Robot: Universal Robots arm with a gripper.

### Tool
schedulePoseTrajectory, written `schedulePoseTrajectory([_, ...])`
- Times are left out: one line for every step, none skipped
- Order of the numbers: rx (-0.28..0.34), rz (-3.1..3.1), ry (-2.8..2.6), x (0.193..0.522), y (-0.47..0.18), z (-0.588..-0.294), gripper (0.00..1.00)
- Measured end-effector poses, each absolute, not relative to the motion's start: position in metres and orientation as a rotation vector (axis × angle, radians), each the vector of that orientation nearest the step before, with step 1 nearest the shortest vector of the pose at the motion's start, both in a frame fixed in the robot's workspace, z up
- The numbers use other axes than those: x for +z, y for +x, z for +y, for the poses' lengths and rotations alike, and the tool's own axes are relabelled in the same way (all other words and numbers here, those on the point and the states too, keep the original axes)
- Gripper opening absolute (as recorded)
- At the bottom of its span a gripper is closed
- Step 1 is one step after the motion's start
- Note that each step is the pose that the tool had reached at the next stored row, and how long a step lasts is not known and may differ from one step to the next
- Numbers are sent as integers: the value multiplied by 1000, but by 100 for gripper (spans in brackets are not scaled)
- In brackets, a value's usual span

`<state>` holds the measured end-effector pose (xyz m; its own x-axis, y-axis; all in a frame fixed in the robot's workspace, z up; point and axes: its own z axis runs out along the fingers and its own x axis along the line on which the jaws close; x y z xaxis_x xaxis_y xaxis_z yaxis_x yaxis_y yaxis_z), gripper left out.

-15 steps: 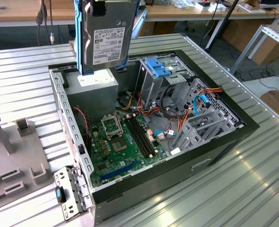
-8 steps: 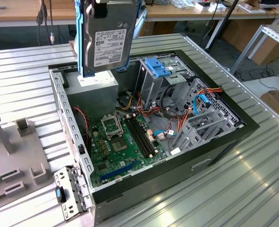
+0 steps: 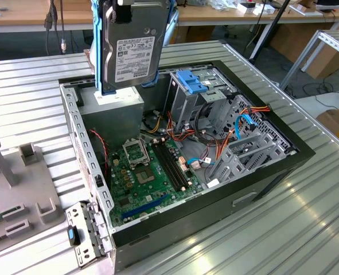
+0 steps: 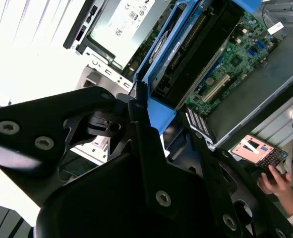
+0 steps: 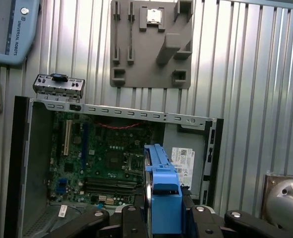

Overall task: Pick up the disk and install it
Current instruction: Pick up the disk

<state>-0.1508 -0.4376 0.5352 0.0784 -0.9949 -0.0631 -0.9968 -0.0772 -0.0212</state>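
Observation:
The disk (image 3: 136, 54), silver-grey with a white printed label and a bright blue carrier, hangs upright above the far corner of the open computer case (image 3: 71, 123). My gripper (image 3: 126, 7) comes down from the top of the exterior view and is shut on the disk's upper end. In both wrist views the black fingers (image 5: 134, 215) clamp the blue carrier (image 5: 163, 193) from either side. The second wrist view looks along the disk (image 4: 186, 44) from behind my gripper (image 4: 163, 121), with the case below it.
Inside the case lie a green motherboard (image 3: 152, 172), a grey power-supply box (image 3: 120, 109) and a grey metal cage with a blue top (image 3: 189, 86). A grey fixture plate (image 5: 151, 44) and a small bracket (image 3: 86, 232) lie on the ribbed table. A person's hand (image 4: 275, 181) holds a device nearby.

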Motion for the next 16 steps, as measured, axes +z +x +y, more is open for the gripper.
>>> schedulePoseTrajectory([49,2093,-2263,535,-151,-438,37])
schedulePoseTrajectory([49,2093,-2263,535,-151,-438,37])
schedulePoseTrajectory([49,2093,-2263,535,-151,-438,37])
schedulePoseTrajectory([49,2093,-2263,535,-151,-439,37])
schedulePoseTrajectory([49,2093,-2263,535,-151,-439,37])
schedulePoseTrajectory([49,2093,-2263,535,-151,-439,37])
schedulePoseTrajectory([49,2093,-2263,535,-151,-439,37])
schedulePoseTrajectory([49,2093,-2263,535,-151,-439,37])
schedulePoseTrajectory([49,2093,-2263,535,-151,-439,37])
schedulePoseTrajectory([49,2093,-2263,535,-151,-439,37])
schedulePoseTrajectory([49,2093,-2263,535,-151,-439,37])
schedulePoseTrajectory([49,2093,-2263,535,-151,-439,37])
schedulePoseTrajectory([49,2093,-2263,535,-151,-439,37])
schedulePoseTrajectory([49,2093,-2263,535,-151,-439,37])
schedulePoseTrajectory([49,2093,-2263,535,-151,-439,37])
schedulePoseTrajectory([49,2093,-2263,535,-151,-440,37])
